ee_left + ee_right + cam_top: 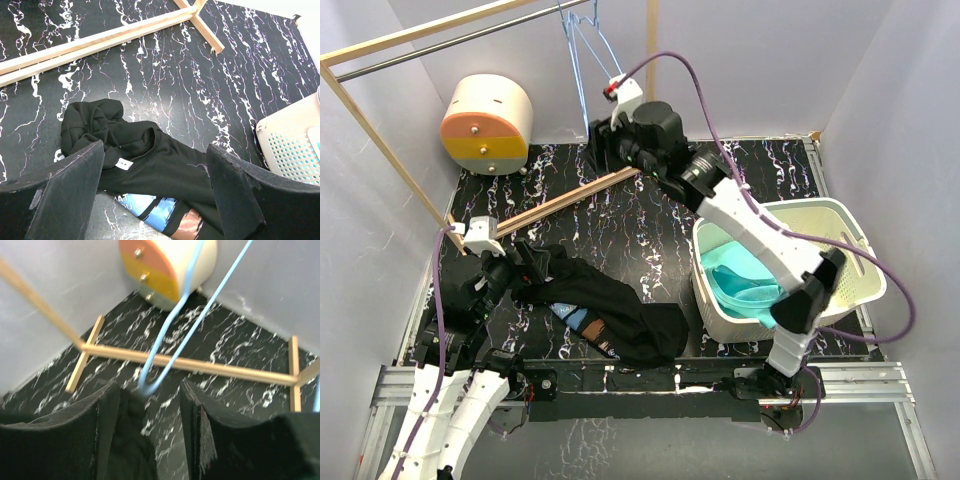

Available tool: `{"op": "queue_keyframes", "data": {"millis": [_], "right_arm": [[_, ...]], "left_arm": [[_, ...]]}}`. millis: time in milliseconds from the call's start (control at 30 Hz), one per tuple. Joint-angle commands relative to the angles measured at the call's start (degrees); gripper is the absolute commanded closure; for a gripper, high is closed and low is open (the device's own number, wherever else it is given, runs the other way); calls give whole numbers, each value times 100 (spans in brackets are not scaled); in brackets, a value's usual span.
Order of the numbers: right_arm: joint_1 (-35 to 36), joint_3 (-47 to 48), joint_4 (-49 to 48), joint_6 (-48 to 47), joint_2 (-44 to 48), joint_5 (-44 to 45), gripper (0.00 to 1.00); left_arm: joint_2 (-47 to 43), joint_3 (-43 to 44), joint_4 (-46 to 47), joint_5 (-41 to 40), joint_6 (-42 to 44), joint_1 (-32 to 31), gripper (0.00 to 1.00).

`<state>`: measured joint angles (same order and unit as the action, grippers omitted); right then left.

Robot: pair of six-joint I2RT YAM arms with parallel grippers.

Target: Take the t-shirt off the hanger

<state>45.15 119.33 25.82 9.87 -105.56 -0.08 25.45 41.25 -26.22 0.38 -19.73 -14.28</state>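
The black t-shirt with a blue and brown print lies crumpled on the marbled table at the front left, off the hanger. My left gripper hovers at its collar end, and the left wrist view shows that gripper open over the t-shirt, holding nothing. The blue wire hanger hangs bare from the metal rail at the back. My right gripper is just below it. In the right wrist view the hanger's lower bend dips between the open jaws of that gripper, touching neither.
A cream laundry basket holding teal cloth stands at the right. The rack's wooden base bar crosses the table diagonally, with its metal rail overhead. A round cream, orange and yellow drawer unit sits at the back left.
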Motion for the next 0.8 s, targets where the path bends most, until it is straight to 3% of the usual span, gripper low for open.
{"op": "queue_keyframes", "data": {"millis": [0, 200, 400, 567, 667, 767], "right_arm": [[575, -1199, -290, -278, 1330, -206, 45], [1656, -3656, -513, -231, 2387, 58, 39], [2390, -5495, -789, 231, 2718, 343, 31], [2608, -6241, -1307, 673, 2585, 69, 23], [2710, -6346, -1558, 743, 2270, 80, 3], [2776, -6188, -1640, 683, 1969, 291, 2]], "left_arm": [[-23, 9, 20, -28, -6, -12, 19], [-31, 29, -14, -87, -13, -18, 19], [-28, 41, -58, -258, -53, -22, 20], [12, 33, -42, -206, -41, -18, 20], [45, 40, -48, -213, -40, -20, 20], [56, 39, -47, -223, -41, -18, 20]]}}
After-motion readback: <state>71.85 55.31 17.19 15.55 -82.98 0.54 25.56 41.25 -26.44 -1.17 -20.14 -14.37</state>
